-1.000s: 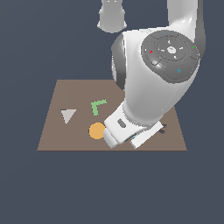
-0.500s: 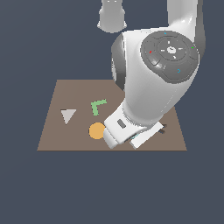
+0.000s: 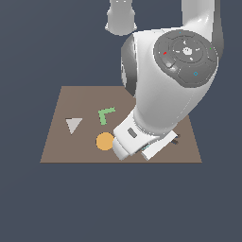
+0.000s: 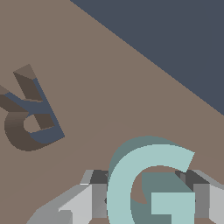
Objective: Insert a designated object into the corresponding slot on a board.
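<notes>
Now | jaws (image 4: 146, 199) closed on light-blue G (image 4: 131, 183) | over board (image 4: 109, 87) | beside R-shaped recess (image 4: 28, 116)

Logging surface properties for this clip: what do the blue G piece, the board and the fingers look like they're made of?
All are simulator renders, so materials are guesses. The G piece looks like matte plastic: flat pale teal, no gloss or grain. The board is uniform matte brown, wood-coloured but without visible grain. The fingers look like grey metal or hard plastic, with flat shaded facets and darker inner faces beside the G.
</notes>
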`<state>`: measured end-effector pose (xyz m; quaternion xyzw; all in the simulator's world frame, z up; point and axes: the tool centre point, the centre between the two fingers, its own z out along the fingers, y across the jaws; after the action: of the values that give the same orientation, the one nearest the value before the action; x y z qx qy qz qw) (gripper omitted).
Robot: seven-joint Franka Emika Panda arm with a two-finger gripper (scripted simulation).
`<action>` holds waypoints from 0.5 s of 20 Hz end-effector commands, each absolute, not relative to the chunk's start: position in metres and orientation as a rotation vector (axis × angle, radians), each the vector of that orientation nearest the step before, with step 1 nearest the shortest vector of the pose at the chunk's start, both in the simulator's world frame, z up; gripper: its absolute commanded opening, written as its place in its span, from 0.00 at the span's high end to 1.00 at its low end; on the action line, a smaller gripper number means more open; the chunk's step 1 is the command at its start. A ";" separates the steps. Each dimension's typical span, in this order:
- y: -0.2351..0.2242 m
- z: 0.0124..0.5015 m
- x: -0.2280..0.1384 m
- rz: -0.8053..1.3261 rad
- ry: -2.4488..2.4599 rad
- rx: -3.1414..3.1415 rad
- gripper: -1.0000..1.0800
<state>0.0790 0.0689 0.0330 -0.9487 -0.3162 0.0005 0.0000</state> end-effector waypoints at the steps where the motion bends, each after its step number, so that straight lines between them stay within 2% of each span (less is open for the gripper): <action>1: 0.071 0.033 0.078 0.001 -1.023 -2.970 1.00; 10: 0.087 0.035 0.062 0.001 -1.282 -2.868 1.00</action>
<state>0.0650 0.0837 0.0341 -0.9206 -0.3906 0.0004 -0.0001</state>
